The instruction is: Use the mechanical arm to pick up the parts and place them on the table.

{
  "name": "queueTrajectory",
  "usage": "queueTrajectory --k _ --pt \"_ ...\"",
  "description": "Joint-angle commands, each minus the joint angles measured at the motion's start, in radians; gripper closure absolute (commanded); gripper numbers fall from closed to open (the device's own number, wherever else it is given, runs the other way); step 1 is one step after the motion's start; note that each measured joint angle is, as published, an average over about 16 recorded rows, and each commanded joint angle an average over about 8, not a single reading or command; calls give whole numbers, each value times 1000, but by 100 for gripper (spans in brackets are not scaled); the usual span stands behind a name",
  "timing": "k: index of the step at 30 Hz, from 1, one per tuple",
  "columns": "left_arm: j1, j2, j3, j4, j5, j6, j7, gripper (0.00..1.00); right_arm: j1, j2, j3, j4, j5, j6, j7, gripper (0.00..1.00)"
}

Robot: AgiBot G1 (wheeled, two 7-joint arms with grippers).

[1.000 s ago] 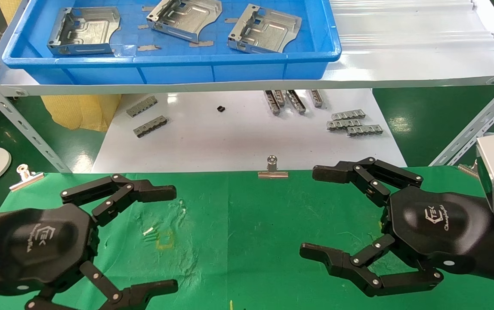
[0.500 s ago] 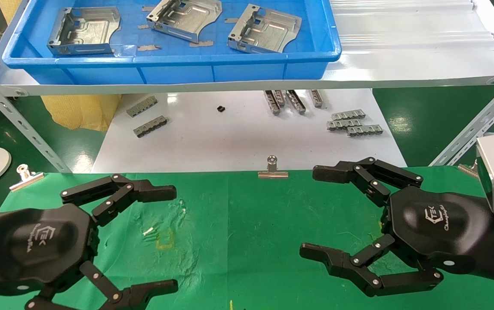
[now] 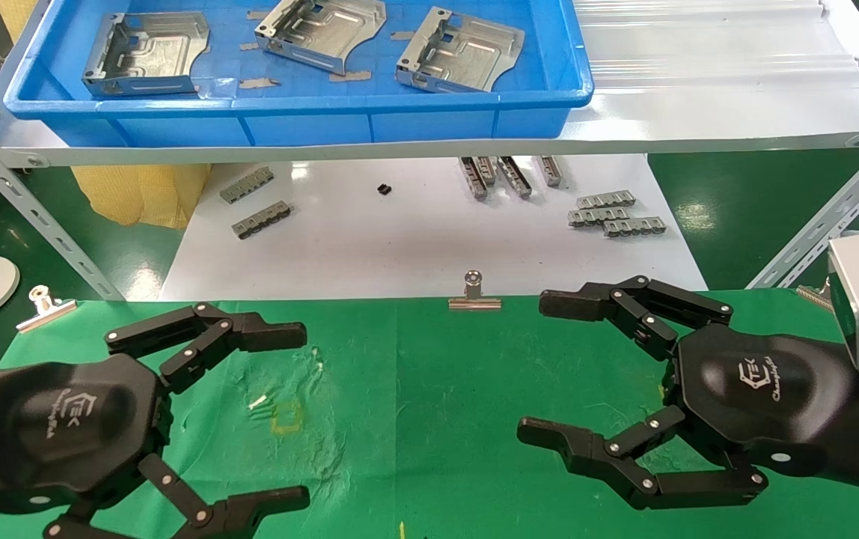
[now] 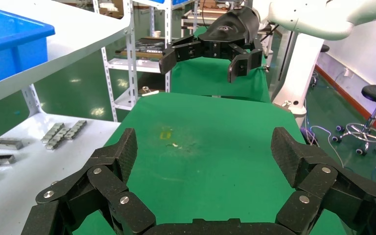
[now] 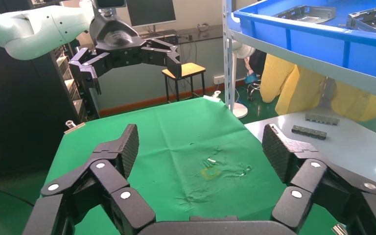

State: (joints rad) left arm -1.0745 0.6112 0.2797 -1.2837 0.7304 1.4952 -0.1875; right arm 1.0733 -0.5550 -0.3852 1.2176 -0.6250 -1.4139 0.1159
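Observation:
Three silver stamped parts lie in a blue tray on the raised white shelf at the back. Two of them also show in the right wrist view. My left gripper hovers open and empty over the left of the green table. My right gripper hovers open and empty over its right side. Each wrist view shows its own open jaws, left and right, above bare green cloth, with the other gripper facing it farther off.
Below the shelf a white board carries small grey toothed strips. Binder clips sit on the cloth's far edge. Slanted shelf legs stand at both sides. A yellow mark is on the wrinkled cloth.
My right gripper has begun to close very slightly. The left arm and the parts have not moved.

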Motion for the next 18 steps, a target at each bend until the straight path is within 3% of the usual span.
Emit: queueTrajectory --k 1,18 --pt "0 0 0 0 0 0 0 0 0 0 0 0 0 0 0 100" --pt "0 0 0 0 0 0 0 0 0 0 0 0 0 0 0 100"
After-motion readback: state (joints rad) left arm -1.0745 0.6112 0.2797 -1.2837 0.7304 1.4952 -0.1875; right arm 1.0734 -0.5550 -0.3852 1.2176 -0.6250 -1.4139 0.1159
